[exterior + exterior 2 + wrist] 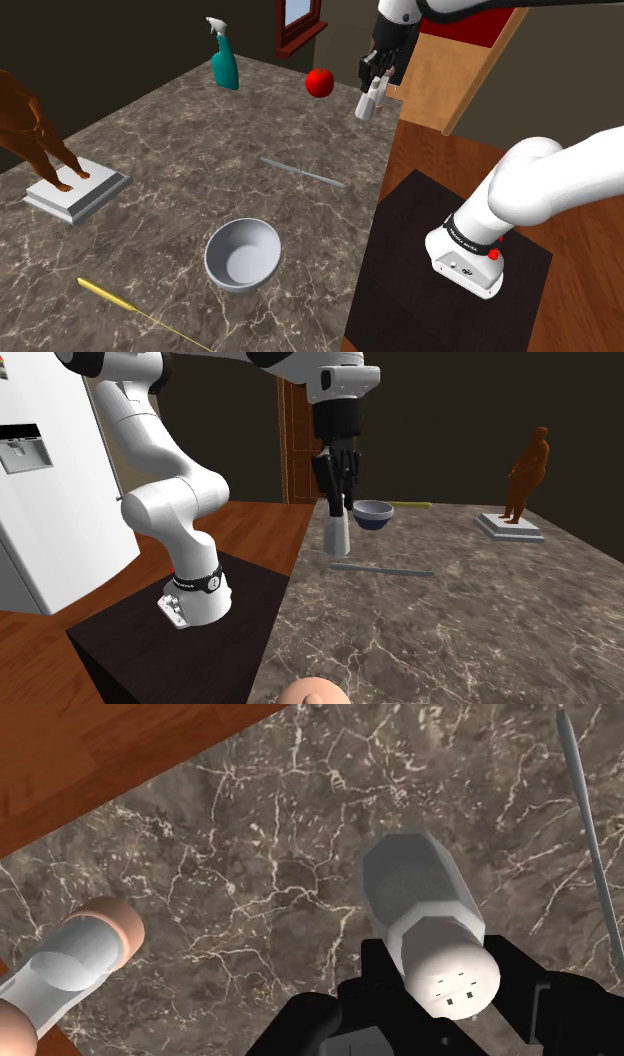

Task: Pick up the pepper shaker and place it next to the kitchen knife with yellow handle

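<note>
My gripper (378, 72) is shut on a pale grey pepper shaker (369, 100), clasping it near its perforated top. The shaker (338, 534) hangs slightly tilted above the marble table's edge on the stand's side. In the wrist view the black fingers (380, 979) grip the shaker (425, 904) on both sides of its cap, with my gripper (450, 984) over the marble. The yellow-handled knife (102, 291) lies at the table's near left corner in the shoulder view. In the second exterior view the knife (412, 504) lies far behind the bowl.
A grey bowl (243, 253) stands between shaker and knife. A thin grey rod (303, 172) lies mid-table. A red apple (319, 82) and teal spray bottle (224, 60) are at the back, a brown statue (35, 130) at the left. A grey cylinder with peach ends (70, 966) stands near the table's edge.
</note>
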`<action>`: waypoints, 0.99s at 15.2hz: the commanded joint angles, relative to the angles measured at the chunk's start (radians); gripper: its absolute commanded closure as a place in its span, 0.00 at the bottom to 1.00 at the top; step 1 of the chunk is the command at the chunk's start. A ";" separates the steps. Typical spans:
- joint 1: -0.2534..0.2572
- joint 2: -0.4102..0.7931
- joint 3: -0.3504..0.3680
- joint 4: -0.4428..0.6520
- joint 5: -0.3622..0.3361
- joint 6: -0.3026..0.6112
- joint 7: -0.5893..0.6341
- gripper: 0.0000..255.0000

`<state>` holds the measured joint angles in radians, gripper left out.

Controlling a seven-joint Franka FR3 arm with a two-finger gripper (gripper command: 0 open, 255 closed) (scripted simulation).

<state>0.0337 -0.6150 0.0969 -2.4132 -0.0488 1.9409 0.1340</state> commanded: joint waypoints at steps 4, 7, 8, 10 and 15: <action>-0.001 0.002 -0.001 0.067 0.000 -0.065 -0.005 1.00; 0.007 0.014 0.019 0.089 0.008 -0.077 0.019 1.00; 0.014 0.026 0.040 0.095 0.015 -0.073 0.043 1.00; 0.028 0.052 0.081 0.112 0.027 -0.065 0.092 1.00; 0.056 0.138 0.183 0.173 0.045 -0.048 0.216 1.00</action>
<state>0.0858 -0.5033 0.2591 -2.2628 -0.0048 1.8905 0.3241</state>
